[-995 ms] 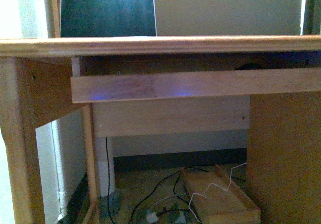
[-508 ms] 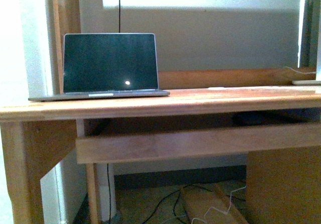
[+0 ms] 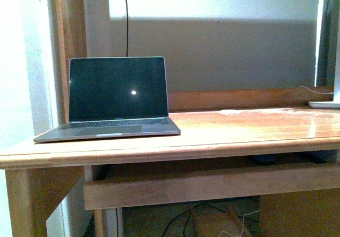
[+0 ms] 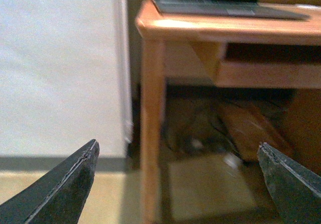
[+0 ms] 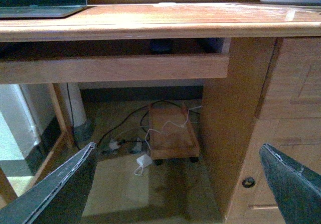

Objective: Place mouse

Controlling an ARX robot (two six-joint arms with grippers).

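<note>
Mouse is held by neither pincer. Nearest the cameras, the left gripper hangs low off the worktop's left front corner with its fingers spread wide and only floor and desk leg between them. The right gripper is splayed just as wide and empty, facing the kneehole, probably so it is ready to close on something.

Beyond it comes the front rail of the pull-out shelf, just under the worktop. In the narrow gap behind that rail, toward the shelf's right end, sits a small dark rounded shape. I take it for the mouse, though it is shadowed and mostly hidden. Tucked there, it looks stowed rather than in use, and reaching it would likely mean going in low under the front edge.

Further back, the laptop stands open at the worktop's left end, screen dark. The bare middle and right of the top seem the natural spot to set the mouse. A white base sits at the far right corner.
</note>
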